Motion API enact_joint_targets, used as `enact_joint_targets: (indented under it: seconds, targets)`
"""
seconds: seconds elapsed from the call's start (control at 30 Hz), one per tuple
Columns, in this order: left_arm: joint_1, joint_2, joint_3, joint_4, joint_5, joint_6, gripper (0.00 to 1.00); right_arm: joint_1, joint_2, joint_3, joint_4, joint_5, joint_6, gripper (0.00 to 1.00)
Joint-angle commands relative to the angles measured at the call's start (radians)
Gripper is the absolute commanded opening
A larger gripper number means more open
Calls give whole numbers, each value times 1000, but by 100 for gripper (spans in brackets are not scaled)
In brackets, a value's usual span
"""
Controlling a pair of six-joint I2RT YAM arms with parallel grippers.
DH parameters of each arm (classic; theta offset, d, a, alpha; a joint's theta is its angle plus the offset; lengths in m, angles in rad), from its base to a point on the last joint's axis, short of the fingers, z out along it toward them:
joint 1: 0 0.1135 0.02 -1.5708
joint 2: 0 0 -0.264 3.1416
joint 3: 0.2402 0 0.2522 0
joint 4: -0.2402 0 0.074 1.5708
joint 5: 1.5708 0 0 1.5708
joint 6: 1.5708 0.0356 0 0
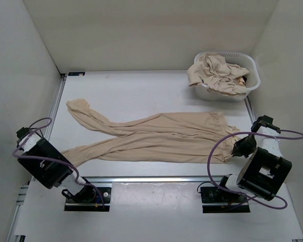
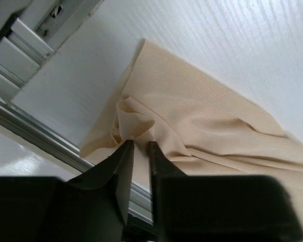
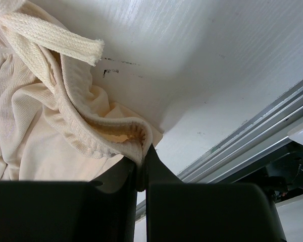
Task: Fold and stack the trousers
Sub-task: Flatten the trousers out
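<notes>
One pair of beige trousers (image 1: 161, 138) lies spread flat across the table, waist to the right, two legs running left. My left gripper (image 2: 139, 145) is at the end of the near leg (image 2: 202, 116) by the table's front edge. Its jaws are drawn narrow on a puckered fold of the hem. In the top view that gripper (image 1: 73, 160) is mostly under its own arm. My right gripper (image 3: 143, 151) is shut on the ribbed waistband (image 3: 91, 136) at the near right corner (image 1: 236, 146). A woven drawstring (image 3: 50, 35) lies loose above it.
A white plastic basket (image 1: 251, 83) at the back right holds more crumpled beige trousers (image 1: 217, 73). The far leg's end (image 1: 78, 105) reaches the back left. An aluminium rail (image 2: 35, 128) runs along the table's front edge. White walls enclose the table.
</notes>
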Motion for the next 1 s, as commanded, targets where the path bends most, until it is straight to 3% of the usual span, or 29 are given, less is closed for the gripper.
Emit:
enact_joint_targets:
  seconds: [0.0,0.07,0.3,0.43,0.57,0.6,0.73,0.83,0.97]
  targets:
    - [-17,-9,-13,34,-29,4,22,-1,-23,-4,-20,9,-6,0]
    - [-17,-9,-22,34,-40,4,14,-1,-23,-4,-20,9,-6,0]
    - [-17,-66,-33,34,-27,4,14,-1,-23,-4,-20,19,-6,0]
    - [-78,-89,78,12,1,4,14,-1,20,78,-20,7,4,0]
    - [-193,45,382,-77,26,4,14,-1,138,360,-60,-50,26,0]
    - [-206,73,533,-135,44,4,14,-1,174,497,-106,-50,26,0]
    - [-227,159,795,-215,27,4,14,-34,198,675,-180,-1,26,0]
    - [-227,160,817,-224,-44,4,14,-94,135,610,-171,-30,26,0]
    - [-227,95,709,-224,-120,4,14,-159,15,421,-155,-44,26,0]
